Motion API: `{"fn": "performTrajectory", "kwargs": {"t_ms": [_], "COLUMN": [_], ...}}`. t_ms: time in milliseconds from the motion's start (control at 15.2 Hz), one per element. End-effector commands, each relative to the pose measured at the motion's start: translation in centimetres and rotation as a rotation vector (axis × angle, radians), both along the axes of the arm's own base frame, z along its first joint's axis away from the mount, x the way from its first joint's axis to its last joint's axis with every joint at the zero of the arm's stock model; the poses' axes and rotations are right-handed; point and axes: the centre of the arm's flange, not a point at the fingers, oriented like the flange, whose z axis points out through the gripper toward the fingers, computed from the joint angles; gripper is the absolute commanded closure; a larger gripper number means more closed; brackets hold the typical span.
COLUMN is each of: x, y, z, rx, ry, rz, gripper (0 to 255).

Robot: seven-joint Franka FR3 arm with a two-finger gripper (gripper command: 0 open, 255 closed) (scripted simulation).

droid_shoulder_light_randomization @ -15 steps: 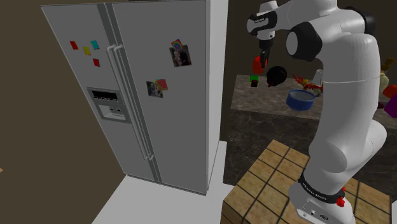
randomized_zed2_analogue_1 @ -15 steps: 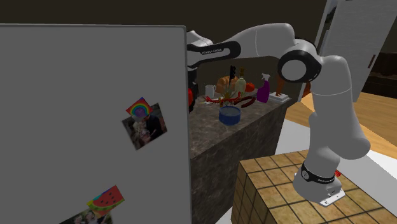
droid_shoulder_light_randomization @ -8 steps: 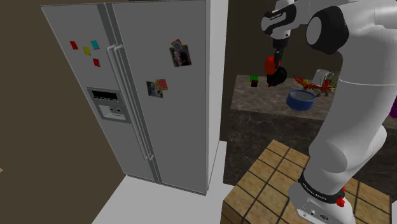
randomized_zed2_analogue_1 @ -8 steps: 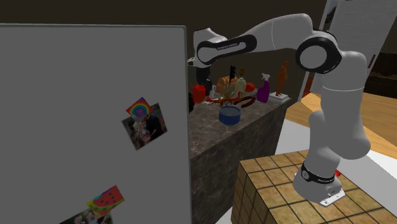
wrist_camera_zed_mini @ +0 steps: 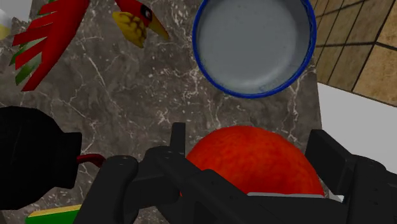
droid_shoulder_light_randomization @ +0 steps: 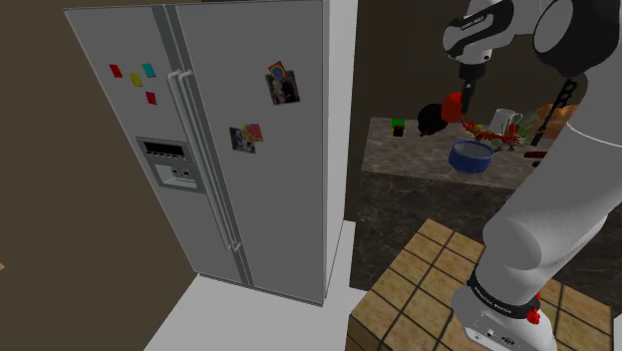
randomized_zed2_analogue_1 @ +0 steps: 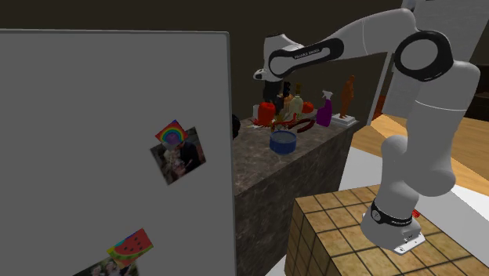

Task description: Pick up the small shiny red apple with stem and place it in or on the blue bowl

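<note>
Clasping the red apple (wrist_camera_zed_mini: 254, 159) firmly between its jaws, the gripper (wrist_camera_zed_mini: 251, 145) hung above the dark marbled counter (wrist_camera_zed_mini: 127, 102), so the pick-up looked done. Farther on, the blue bowl (wrist_camera_zed_mini: 254, 38) sat empty near the counter's edge, seemingly not yet beneath the apple. Carrying across, lowering and releasing were left.

The refrigerator (droid_shoulder_light_randomization: 249, 150) stands at the shoulder view's left, with the table (droid_shoulder_light_randomization: 399, 160) behind it to the right. The bowl (droid_shoulder_light_randomization: 468, 160) sits on the table near its front edge, and small items (droid_shoulder_light_randomization: 498, 128) are clustered behind it. Above the table, up and left of the bowl in that view, the hand (droid_shoulder_light_randomization: 461, 100) clasps the apple (wrist_camera_zed_mini: 254, 159). The stand (droid_shoulder_light_randomization: 419, 289) sits before the table.
</note>
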Motion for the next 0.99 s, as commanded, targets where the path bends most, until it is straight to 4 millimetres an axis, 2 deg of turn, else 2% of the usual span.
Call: {"fn": "performTrajectory", "kwargs": {"t_ms": [0,396,924], "x": [-2.6,-10.3,-10.3], "y": [-0.2,-0.8,-0.8], "z": [0.3,0.7,-3.5], "rx": [0.000,0.000,0.000], "ry": [0.000,0.000,0.000], "rz": [0.001,0.001,0.001], "gripper": [255,255,255]}}
